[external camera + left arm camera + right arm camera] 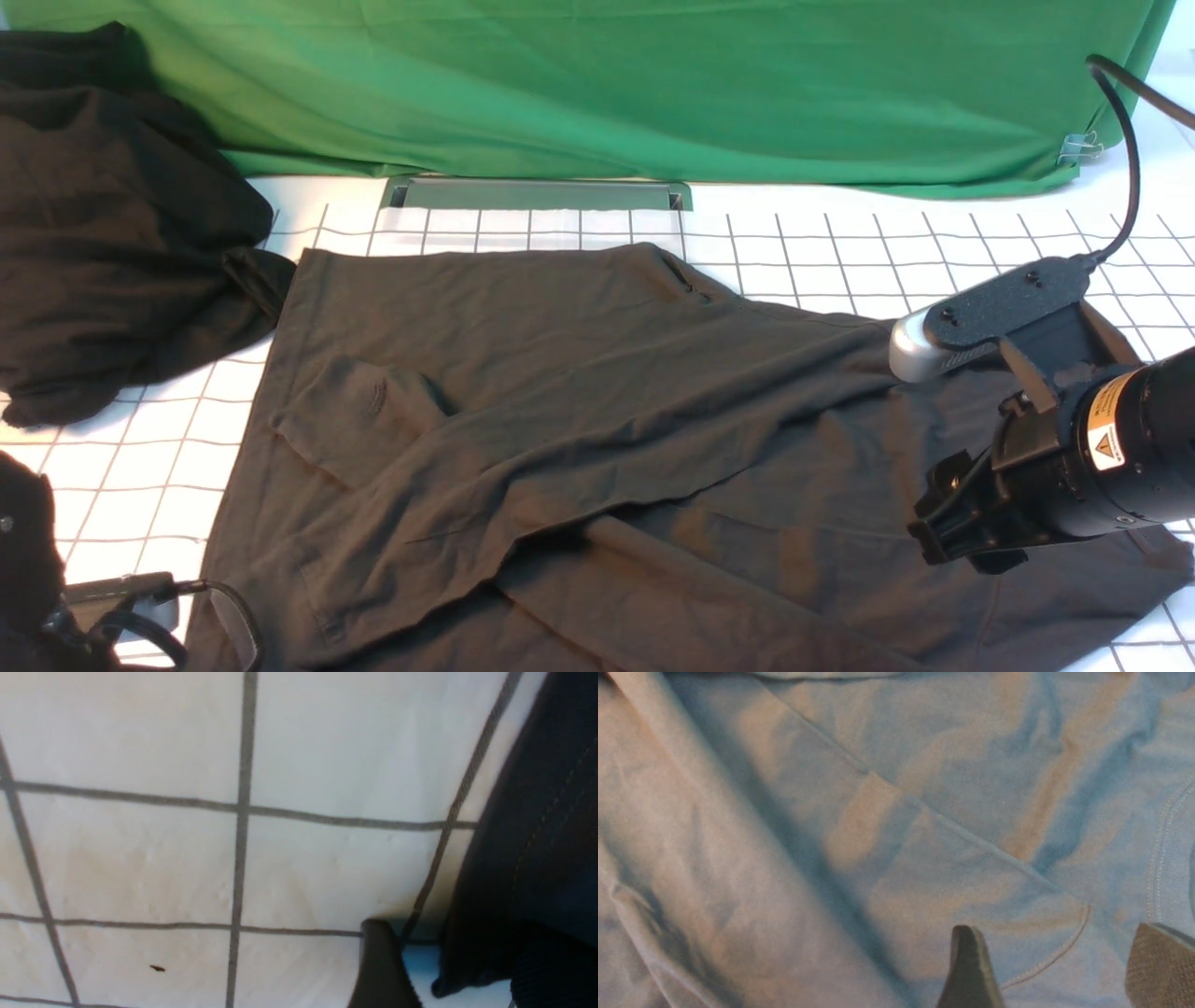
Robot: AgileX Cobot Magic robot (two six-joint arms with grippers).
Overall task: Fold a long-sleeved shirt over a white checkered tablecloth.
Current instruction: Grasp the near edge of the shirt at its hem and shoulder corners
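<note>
shirt (579, 401) near edge cut off | left gripper (455, 963) second finger indistinct

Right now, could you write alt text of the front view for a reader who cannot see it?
A dark long-sleeved shirt lies partly folded on the white checkered tablecloth, with the right gripper above its right side. Another dark garment is heaped at far left, before a green cloth.
</note>
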